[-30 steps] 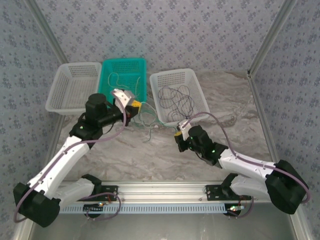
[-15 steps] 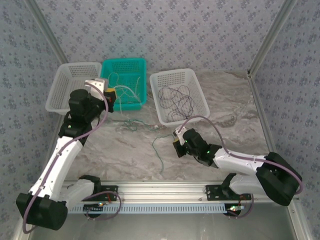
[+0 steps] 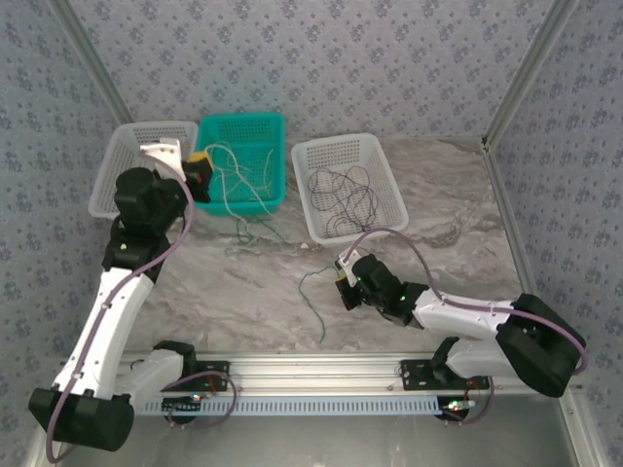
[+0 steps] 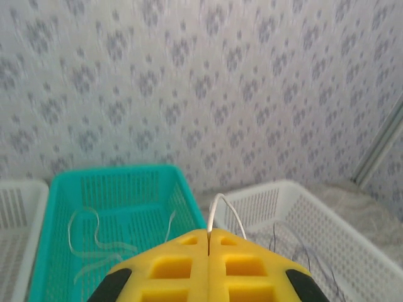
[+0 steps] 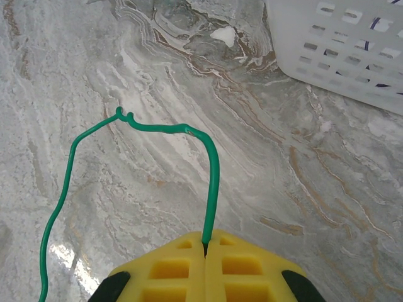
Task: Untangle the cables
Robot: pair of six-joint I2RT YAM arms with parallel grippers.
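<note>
Firstly, in the left wrist view, the left gripper (image 4: 208,236) had its yellow pads (image 4: 176,259) pressed together on a thin pale cream wire (image 4: 220,196), which arched out from between them. It hung above the teal plastic mesh basket (image 4: 110,176), where more cream strands lay.

In the right wrist view, the right gripper (image 5: 206,242) was clamped on the end of a thin green wire (image 5: 157,128). The rest of that wire lay slack on the grey marbled table (image 5: 302,189), near a white plastic mesh basket (image 5: 340,44).

In the top view, the teal basket stood at the table's far edge and the green wire trailed toward the near edge. Loose strands (image 3: 255,231) lay just before the teal basket's near rim; whether they joined either held wire could not be told.

Judgement: the two wires were already apart, and the cream one could be let down into the teal basket. The cream wire should be lifted clear of the rim to avoid snagging.
</note>
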